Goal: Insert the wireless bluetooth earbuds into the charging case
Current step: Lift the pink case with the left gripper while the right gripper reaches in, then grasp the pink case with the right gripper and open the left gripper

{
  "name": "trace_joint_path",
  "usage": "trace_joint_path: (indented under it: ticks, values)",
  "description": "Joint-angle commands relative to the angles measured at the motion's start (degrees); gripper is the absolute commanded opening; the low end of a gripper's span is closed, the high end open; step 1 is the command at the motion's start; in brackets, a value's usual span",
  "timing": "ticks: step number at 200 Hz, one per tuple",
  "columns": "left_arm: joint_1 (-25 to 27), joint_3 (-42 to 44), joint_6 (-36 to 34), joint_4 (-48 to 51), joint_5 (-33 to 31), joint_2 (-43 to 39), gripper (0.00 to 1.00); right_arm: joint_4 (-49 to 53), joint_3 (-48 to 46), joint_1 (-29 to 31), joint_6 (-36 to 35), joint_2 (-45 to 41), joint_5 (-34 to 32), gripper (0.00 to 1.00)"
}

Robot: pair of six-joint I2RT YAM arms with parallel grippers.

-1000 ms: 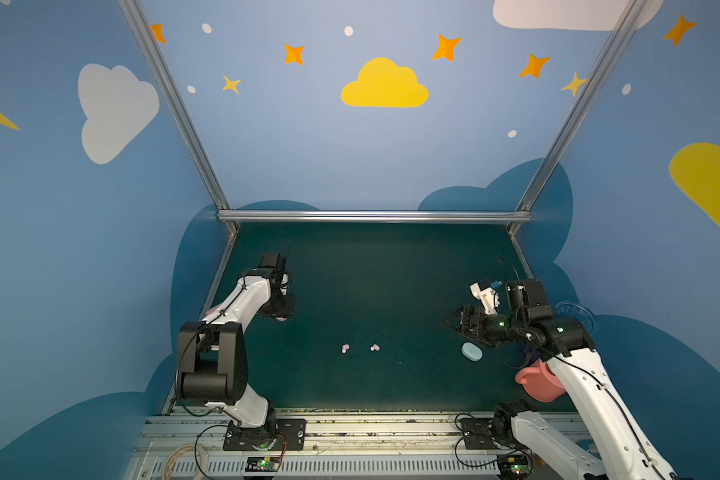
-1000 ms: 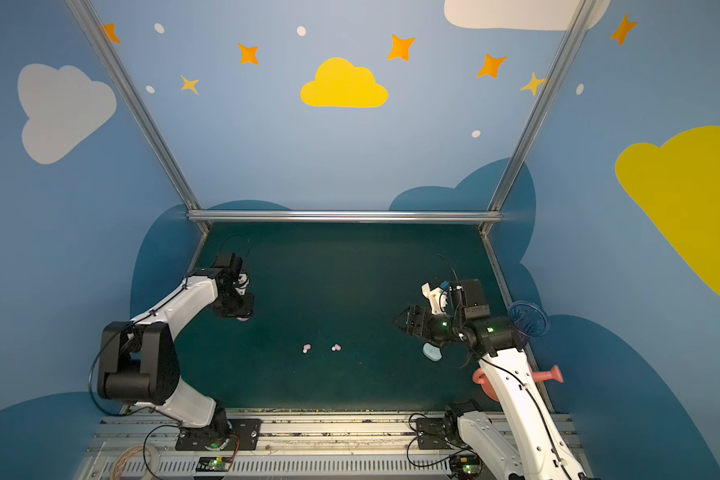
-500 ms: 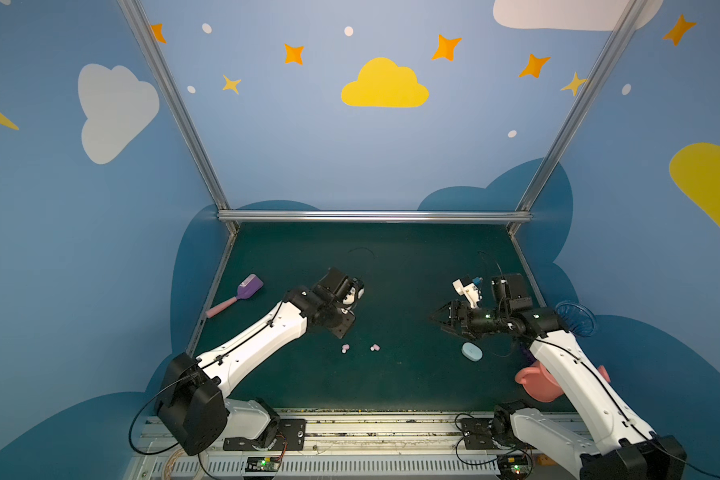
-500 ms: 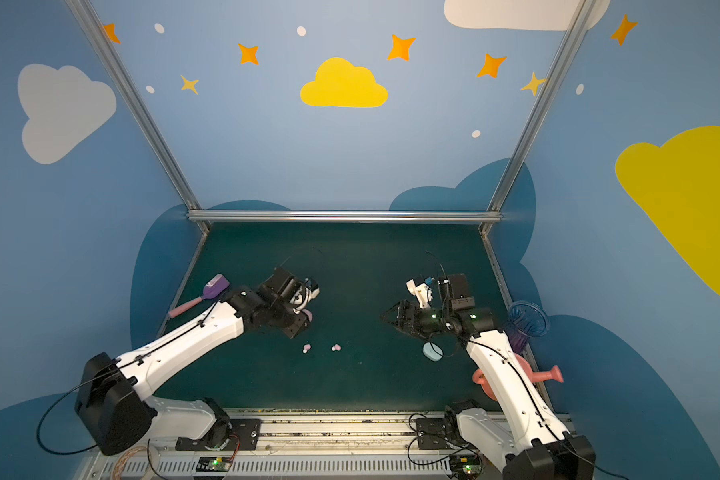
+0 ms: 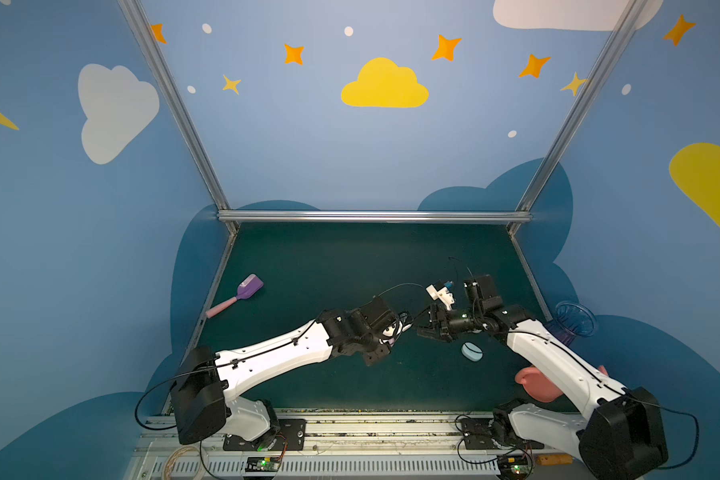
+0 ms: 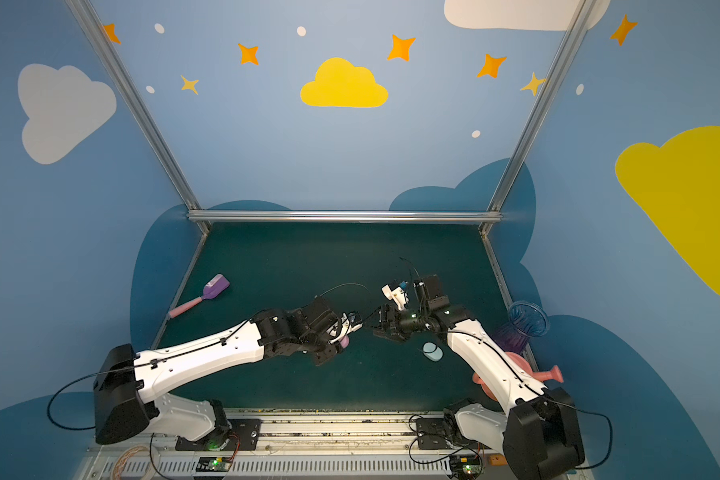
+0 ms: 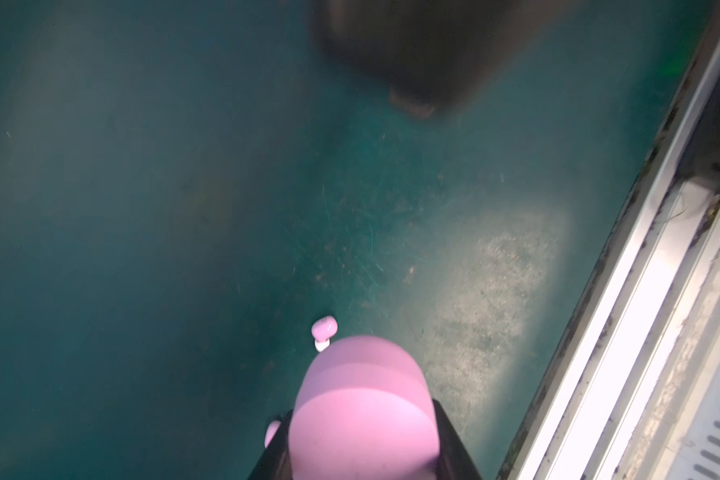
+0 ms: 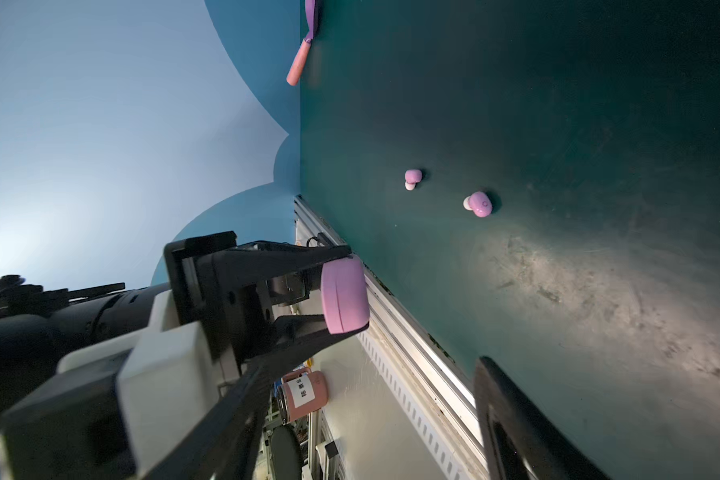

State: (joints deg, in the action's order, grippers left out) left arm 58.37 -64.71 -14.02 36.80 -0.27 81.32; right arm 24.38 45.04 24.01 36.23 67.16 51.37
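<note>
My left gripper (image 5: 396, 332) is shut on a closed pink charging case (image 7: 362, 374) and holds it above the middle of the green mat. The right wrist view shows the case (image 8: 344, 295) clamped between the left fingers. Two pink earbuds lie on the mat below, one (image 8: 412, 178) beside the other (image 8: 479, 203). In the left wrist view one earbud (image 7: 324, 328) lies just past the case and another (image 7: 272, 432) peeks out beside a finger. Both top views hide them under the left arm. My right gripper (image 5: 424, 331) faces the left one, open and empty.
A closed pale blue case (image 5: 472, 351) lies on the mat under the right arm. A purple scoop with a pink handle (image 5: 238, 296) lies at the left edge. A blue vase (image 5: 574, 324) and a pink watering can (image 5: 537, 384) stand at the right. The metal front rail (image 7: 641, 291) is close by.
My left arm has swung from the far left of the mat to the middle, carrying the pink case and uncovering the scoop. My right gripper has shifted left towards it, jaws slightly narrower.
</note>
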Motion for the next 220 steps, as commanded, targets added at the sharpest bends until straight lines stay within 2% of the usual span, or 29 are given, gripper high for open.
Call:
trace_joint_path:
  ticks: [1,37,73,114,157,220]
  values:
    - [0.4,-2.3,-2.0,-1.7,1.0,-0.5,0.11,-4.7,-1.1,1.0,2.9,-0.2,0.8,0.72]
    - [1.3,-3.1,-3.6,-1.0,2.2,-0.3,0.11,-8.4,-1.5,2.3,4.0,1.7,4.8,0.65]
    - [1.5,-2.9,-5.3,-0.8,2.4,-1.6,0.1,-7.8,-0.8,2.3,2.0,4.2,10.6,0.6]
    - [1.5,-2.8,-6.9,-0.9,2.5,-1.9,0.1,-6.5,0.5,3.3,0.1,6.2,13.9,0.55]
    - [1.6,-3.2,-7.8,-0.7,2.6,-1.4,0.09,-5.3,1.5,5.3,-0.9,7.7,13.5,0.54]
    - [1.6,-3.5,-8.7,-0.7,2.9,-1.1,0.08,-6.5,2.1,7.6,0.0,9.6,12.6,0.44]
